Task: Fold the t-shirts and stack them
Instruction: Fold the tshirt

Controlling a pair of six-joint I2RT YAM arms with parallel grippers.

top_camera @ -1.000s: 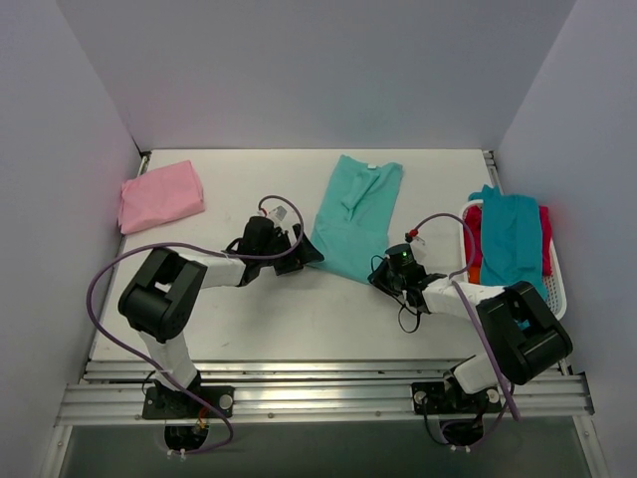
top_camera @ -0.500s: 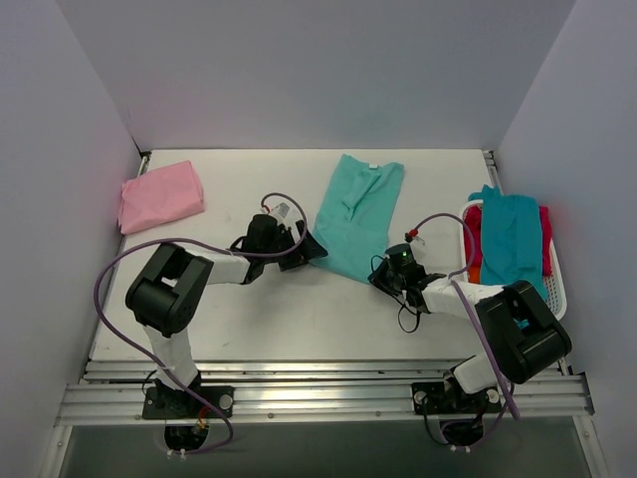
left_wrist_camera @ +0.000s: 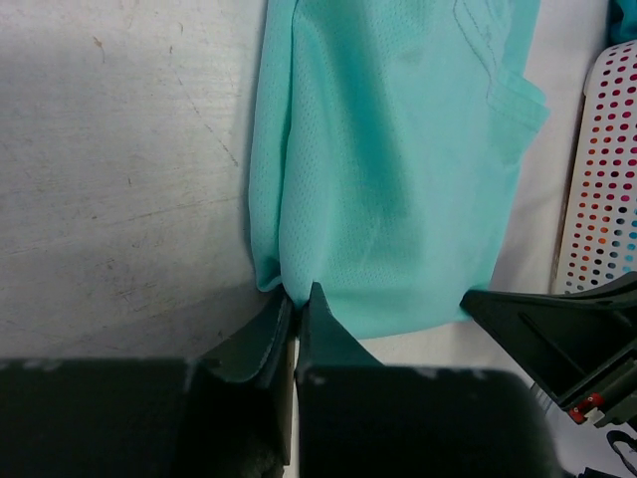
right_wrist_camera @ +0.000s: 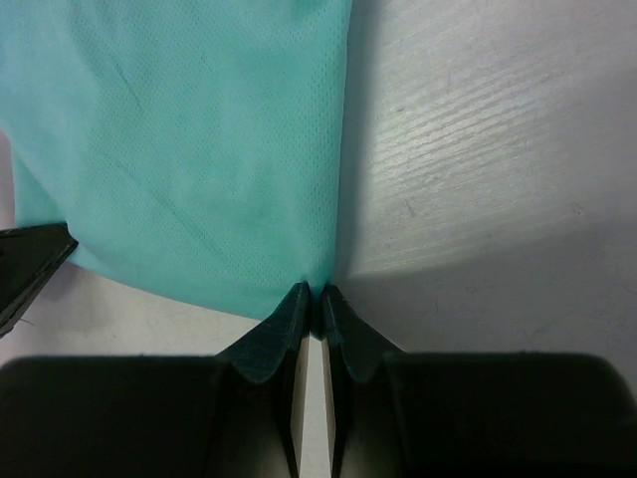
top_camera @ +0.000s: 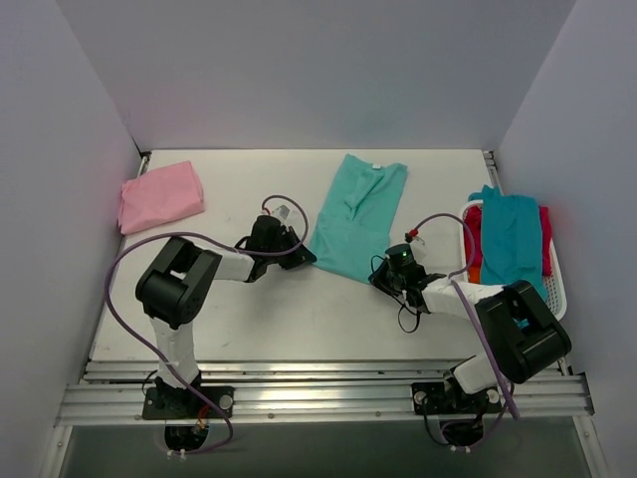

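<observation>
Mint-teal t-shirt (top_camera: 356, 214): lay flat on the table (top_camera: 299, 319), running from 12 o'clock down towards the centre, folded lengthwise into a long strip, with a white neck label at the far end.
Left gripper (left_wrist_camera: 297, 299): fingers were pinched together on the strip's 7 o'clock hem corner. The wrist view showed the cloth running in between the tips, but how deep it went was hidden.
Right gripper (right_wrist_camera: 314, 294): jaws were closed on the 5 o'clock hem corner, with only a sliver of fabric between the tips.
Hem between the grippers: it rested on the table, and both wrist views cut off the shirt's upper part.
Cross-sightings: a dark finger of the other arm poked in at 4 o'clock of the left wrist view and at 8 o'clock of the right wrist view. Both were cropped at the frame edge.
Pink t-shirt (top_camera: 159, 195): sat folded at 10 o'clock on the table, well apart from both arms.
White basket (top_camera: 554, 299): stood at 3 o'clock against the table's edge, and its perforated wall also showed at the right edge of the left wrist view.
Darker teal-blue shirt (top_camera: 513, 234): was draped over the top of the basket.
Red shirt (top_camera: 544, 239): showed only as strips on either side of the teal-blue one, mostly buried.
Orange shirt (top_camera: 474, 274): was a small patch at the basket's 8 o'clock corner, and its shape could not be made out.
</observation>
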